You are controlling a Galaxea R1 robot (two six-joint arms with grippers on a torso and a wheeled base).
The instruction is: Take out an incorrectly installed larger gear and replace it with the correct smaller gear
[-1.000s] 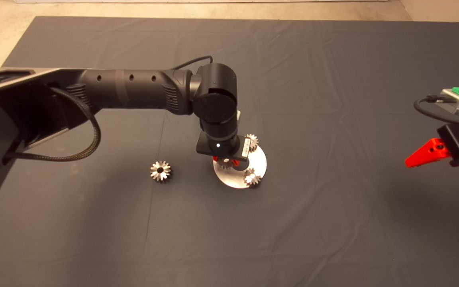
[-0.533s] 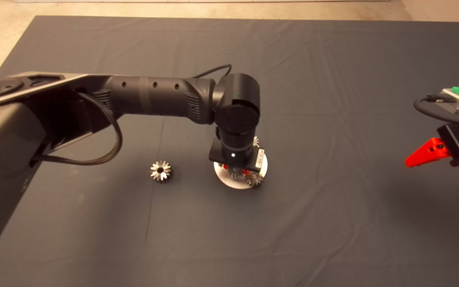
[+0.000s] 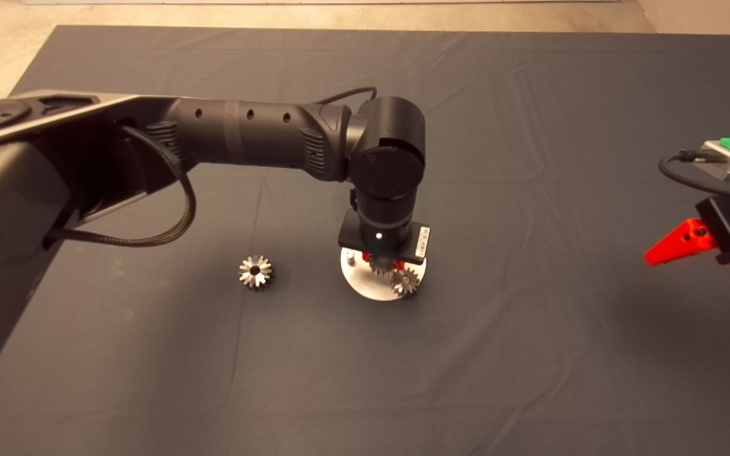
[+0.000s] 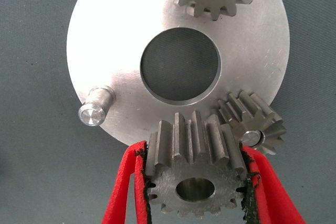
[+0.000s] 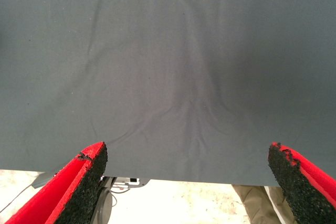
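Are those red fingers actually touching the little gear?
Touching. The left wrist view shows the left tool with both pads pressed against the smaller gear's teeth.

Larger gear (image 3: 255, 272): silvery, long pointed star-like teeth, dark centre hole. Lies flat on the worktop (image 3: 530, 354), bore facing up, well apart from the round metal plate (image 4: 110, 40), on the left arm's side of it.

Smaller gear (image 4: 194, 174): short blunt teeth, round open bore, clamped by its toothed rim between the left hand's (image 4: 195, 182) red fingers, over the plate's rim, right beside a matching gear (image 4: 252, 121) seated on the plate.
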